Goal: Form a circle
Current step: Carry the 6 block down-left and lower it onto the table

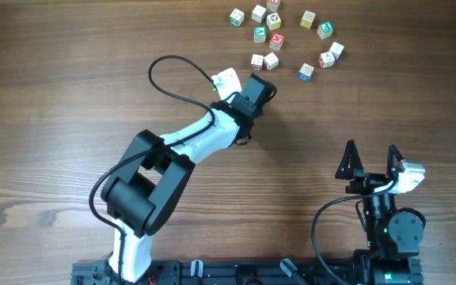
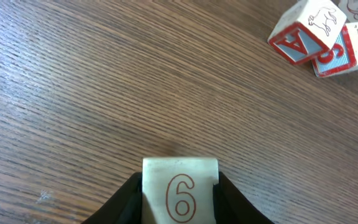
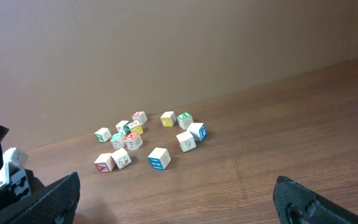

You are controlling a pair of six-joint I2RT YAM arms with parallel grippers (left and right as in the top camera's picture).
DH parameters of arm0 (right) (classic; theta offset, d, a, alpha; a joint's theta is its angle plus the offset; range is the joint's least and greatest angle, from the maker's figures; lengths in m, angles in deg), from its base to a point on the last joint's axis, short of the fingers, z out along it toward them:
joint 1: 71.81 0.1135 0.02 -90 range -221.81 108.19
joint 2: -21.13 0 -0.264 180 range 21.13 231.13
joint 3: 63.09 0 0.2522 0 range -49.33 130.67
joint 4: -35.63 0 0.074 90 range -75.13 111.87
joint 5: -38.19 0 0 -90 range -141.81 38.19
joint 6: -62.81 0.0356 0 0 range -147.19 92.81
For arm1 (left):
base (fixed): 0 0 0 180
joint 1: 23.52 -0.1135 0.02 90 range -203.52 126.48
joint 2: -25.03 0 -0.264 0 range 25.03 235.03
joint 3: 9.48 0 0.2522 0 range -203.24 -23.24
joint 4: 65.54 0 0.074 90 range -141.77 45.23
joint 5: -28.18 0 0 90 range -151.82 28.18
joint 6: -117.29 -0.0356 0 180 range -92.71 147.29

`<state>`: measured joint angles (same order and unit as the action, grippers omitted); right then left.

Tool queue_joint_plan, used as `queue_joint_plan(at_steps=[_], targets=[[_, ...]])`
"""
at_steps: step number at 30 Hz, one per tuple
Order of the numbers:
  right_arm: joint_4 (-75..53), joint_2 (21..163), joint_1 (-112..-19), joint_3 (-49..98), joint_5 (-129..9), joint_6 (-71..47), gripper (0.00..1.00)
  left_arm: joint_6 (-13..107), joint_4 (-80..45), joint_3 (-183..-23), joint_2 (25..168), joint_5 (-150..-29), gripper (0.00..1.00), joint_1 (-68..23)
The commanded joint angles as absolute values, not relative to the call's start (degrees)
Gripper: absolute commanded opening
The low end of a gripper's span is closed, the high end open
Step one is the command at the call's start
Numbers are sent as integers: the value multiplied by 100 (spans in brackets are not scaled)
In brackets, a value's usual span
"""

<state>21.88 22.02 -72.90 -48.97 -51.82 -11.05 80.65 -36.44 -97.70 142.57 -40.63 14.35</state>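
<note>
Cubes (image 1: 276,41) printed with letters, numbers and small pictures lie in a loose, uneven cluster on the wooden table (image 1: 70,95), just ahead of the left gripper (image 1: 261,87) and well apart from the right gripper (image 1: 370,162). The left gripper's fingers are closed on a single cube marked 6 (image 2: 180,193), one dark finger (image 2: 129,202) pressed to each side of it and the red numeral facing the wrist camera. Whether this cube rests on the wood or hangs just above it cannot be told, and from overhead it is hidden under the gripper. Ahead of those fingertips and off to their right sits a cube with a red A (image 2: 303,34), an animal outline on its upper face, touching a red-bordered cube (image 2: 351,50) just behind it; bare wood separates this pair from the held cube. From overhead, the two cubes nearest the left fingertips stand side by side, with the others spread beyond them and out to the right in an irregular arc. The right gripper's fingers (image 3: 48,199) stand wide apart with nothing between them, only table. Far ahead of them, toward the left finger's side, the cluster shows again: a blue-faced cube (image 3: 159,158) sits closest, a red-faced cube (image 3: 105,162) touches a white cube (image 3: 122,158) beside it, and green, yellow and white ones lie farther back.
</note>
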Motion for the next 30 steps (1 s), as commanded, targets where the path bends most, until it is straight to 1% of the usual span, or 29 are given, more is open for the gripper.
queue_joint_plan(at_steps=[1, 5, 15, 30], targets=[[2215, 2167, -7296, -4901, -5276, -1201, 100, 8181, -3659, -9711, 14303, -3853, 36, 1428], [2215, 2167, -7296, -4901, -5276, -1201, 100, 8181, -3664, -9711, 14303, -3855, 36, 1430], [2215, 2167, -7296, -4901, -5278, -1201, 100, 8181, -3749, -9711, 14303, -3855, 41, 1428], [2215, 2167, -7296, -4901, -5278, -1201, 100, 8181, -3749, -9711, 14303, -3855, 42, 1428]])
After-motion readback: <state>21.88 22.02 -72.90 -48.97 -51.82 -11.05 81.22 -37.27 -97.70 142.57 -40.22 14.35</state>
